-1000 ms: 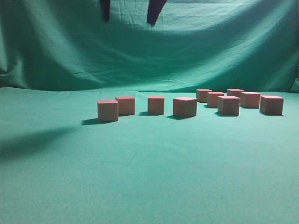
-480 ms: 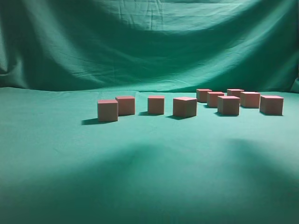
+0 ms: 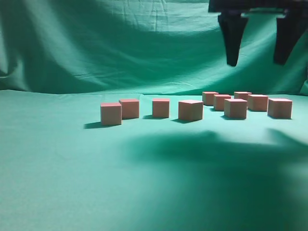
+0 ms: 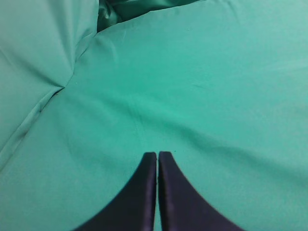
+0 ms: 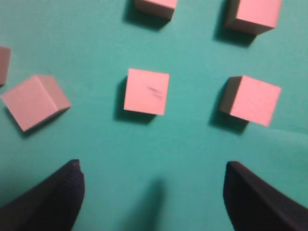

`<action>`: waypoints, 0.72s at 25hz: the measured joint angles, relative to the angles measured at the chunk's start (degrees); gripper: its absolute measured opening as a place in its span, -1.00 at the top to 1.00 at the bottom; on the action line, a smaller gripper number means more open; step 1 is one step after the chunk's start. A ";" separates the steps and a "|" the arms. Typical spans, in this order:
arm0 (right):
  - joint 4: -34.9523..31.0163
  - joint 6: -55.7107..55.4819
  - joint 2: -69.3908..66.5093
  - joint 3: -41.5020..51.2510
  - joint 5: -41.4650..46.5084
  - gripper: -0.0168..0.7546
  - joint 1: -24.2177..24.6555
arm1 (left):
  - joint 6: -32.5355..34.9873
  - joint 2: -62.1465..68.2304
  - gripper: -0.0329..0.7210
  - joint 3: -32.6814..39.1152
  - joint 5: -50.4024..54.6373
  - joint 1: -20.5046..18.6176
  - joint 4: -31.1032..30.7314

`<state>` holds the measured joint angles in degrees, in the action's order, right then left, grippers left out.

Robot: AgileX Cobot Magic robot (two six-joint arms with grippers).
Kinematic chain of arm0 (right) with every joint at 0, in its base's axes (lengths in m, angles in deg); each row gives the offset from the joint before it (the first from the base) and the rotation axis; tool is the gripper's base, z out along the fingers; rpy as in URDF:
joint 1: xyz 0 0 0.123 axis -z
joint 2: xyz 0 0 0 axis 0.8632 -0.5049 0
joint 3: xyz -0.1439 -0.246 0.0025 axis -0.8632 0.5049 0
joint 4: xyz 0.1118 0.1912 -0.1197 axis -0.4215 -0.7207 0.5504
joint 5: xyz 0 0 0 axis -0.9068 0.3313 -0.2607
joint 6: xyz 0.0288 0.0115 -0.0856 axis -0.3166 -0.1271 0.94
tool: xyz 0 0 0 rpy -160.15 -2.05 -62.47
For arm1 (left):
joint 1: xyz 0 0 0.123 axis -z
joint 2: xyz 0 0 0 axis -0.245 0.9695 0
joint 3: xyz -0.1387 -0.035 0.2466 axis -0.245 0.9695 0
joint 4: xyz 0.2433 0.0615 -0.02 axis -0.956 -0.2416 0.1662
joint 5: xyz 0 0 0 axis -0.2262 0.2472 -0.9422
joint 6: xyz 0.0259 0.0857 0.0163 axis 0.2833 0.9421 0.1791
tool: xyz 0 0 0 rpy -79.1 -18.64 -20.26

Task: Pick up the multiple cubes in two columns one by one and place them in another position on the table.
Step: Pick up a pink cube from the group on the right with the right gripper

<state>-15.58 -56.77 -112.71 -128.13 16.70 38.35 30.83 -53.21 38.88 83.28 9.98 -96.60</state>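
Cubes [image 3: 235, 108] unmoved; right gripper [image 3: 260, 60] has now appeared above them, jaws spread.

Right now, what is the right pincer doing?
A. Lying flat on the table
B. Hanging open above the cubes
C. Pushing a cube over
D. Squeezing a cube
B: the right pincer hangs in the air with its fingers wide apart, holding nothing, above the cubes on the green table.
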 joint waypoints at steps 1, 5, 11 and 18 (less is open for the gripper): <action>-0.33 0.00 -0.83 0.00 -1.14 -0.50 0.00 | 0.00 0.00 0.91 0.00 0.00 0.00 0.00; -0.78 -0.12 -4.30 0.13 -5.82 -0.50 0.00 | 0.00 0.00 0.91 0.00 0.00 0.00 0.00; -0.78 -0.01 -7.42 0.13 -11.28 -0.50 0.00 | 0.00 0.00 0.91 0.00 0.00 0.00 0.00; -0.78 -0.01 -9.78 0.13 -14.94 -0.50 0.12 | 0.00 0.00 0.91 0.00 0.00 0.00 0.00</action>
<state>-16.36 -56.78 -122.49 -128.00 1.76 38.47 30.83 -53.21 38.88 83.28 9.98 -96.60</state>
